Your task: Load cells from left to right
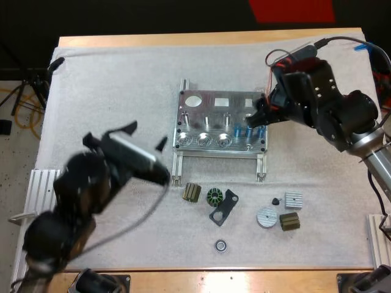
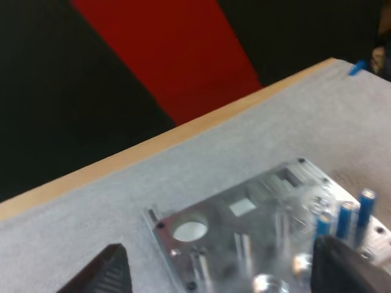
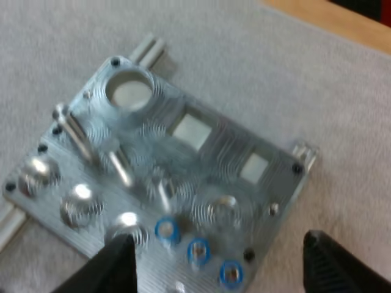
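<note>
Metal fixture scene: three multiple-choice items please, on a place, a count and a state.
1. Where do the small dark parts lie? A. on the mat, on the fixture's near side; B. atop the fixture; C. beyond its far side.
2. How many blue cylinders stand in the fixture? A. one; B. three; C. six.
3. The right pincer is: A. shut on a cylinder; B. shut on nothing; C. open.
1 A: the high view shows them on the mat nearer the arms. 2 B: three blue tops at the fixture's right end. 3 C: its fingers stand apart, gripping nothing.
</note>
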Available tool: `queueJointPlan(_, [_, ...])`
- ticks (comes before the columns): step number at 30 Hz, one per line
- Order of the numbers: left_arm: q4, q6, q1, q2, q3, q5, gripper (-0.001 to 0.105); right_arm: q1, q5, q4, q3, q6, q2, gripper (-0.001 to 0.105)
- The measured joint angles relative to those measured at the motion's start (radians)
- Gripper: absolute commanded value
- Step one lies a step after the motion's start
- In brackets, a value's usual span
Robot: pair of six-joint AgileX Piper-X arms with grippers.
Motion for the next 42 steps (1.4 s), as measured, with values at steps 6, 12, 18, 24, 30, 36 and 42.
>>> queueJointPlan(6, [-0.030, 0.051, 0.235, 0.086, -0.014, 0.106, 0.061, -0.085, -0.036, -0.083, 0.046, 0.022, 0.000, 0.058])
queueJointPlan(12, [-0.035, 0.095, 0.366, 0.087, -0.040, 0.127, 0.061, -0.214, -0.044, -0.086, 0.103, 0.022, -0.010, 0.058])
queueJointPlan(18, [-0.039, 0.095, 0.449, 0.084, -0.040, 0.130, 0.061, -0.348, -0.044, -0.109, 0.187, 0.022, -0.110, 0.058])
queueJointPlan(24, [0.026, 0.119, 0.448, 0.038, -0.040, 0.138, 0.061, -0.465, -0.044, -0.107, 0.249, 0.022, -0.262, 0.058])
queueJointPlan(30, [0.049, 0.140, 0.448, -0.077, -0.040, 0.140, 0.061, -0.522, -0.044, -0.066, 0.254, -0.011, -0.435, 0.058])
queueJointPlan(36, [0.103, 0.148, 0.448, -0.206, -0.032, 0.140, 0.061, -0.525, -0.036, -0.041, 0.272, -0.014, -0.591, 0.058])
queueJointPlan(42, [0.169, 0.156, 0.448, -0.394, 0.068, 0.140, 0.061, -0.525, -0.033, -0.041, 0.379, -0.015, -0.760, 0.058])
